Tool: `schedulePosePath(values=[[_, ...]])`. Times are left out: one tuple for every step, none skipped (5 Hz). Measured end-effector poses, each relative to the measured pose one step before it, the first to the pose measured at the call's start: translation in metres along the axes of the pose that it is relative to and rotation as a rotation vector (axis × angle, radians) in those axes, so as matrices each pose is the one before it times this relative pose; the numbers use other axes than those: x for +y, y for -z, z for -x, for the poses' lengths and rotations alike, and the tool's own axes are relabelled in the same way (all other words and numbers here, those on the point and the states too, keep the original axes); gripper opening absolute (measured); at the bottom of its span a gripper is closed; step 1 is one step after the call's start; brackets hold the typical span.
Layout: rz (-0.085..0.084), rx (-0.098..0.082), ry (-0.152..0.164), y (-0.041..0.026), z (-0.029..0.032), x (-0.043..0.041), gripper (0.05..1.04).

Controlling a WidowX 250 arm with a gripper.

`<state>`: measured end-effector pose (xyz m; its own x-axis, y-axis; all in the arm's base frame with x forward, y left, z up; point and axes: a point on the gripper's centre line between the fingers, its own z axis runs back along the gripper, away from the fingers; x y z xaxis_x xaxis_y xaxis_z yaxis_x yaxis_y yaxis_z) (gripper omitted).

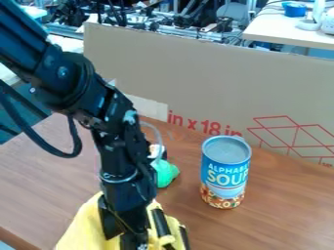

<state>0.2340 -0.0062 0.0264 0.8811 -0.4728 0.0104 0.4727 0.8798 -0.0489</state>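
Woodgrain tabletop [281,215] with the gripper [139,238] down at some yellow cloth [81,227], left of the soup can [225,171] and nearer the camera, can't tell if spread or pinching, probably at the grasping stage imo, so calling for a secure hold first.

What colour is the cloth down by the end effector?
The cloth is yellow; it shows best in the camera view, at the bottom edge.
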Motion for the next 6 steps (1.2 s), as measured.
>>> schedulePosePath(values=[[0.0053,0.0219,0.0303,-0.00138,0.00129,0.01187,1.002],[-0.0339,0.0207,-0.0080,-0.00803,0.00927,0.01502,1.002],[-0.1089,-0.0141,0.0052,-0.03653,-0.00064,0.01614,1.002],[-0.0625,0.0476,-0.0496,-0.02388,0.01758,0.00774,1.002],[-0.0187,-0.0300,-0.0550,-0.00949,0.01387,0.00672,1.002],[0.0550,-0.0690,-0.0538,-0.00402,-0.00719,-0.01398,1.001]])
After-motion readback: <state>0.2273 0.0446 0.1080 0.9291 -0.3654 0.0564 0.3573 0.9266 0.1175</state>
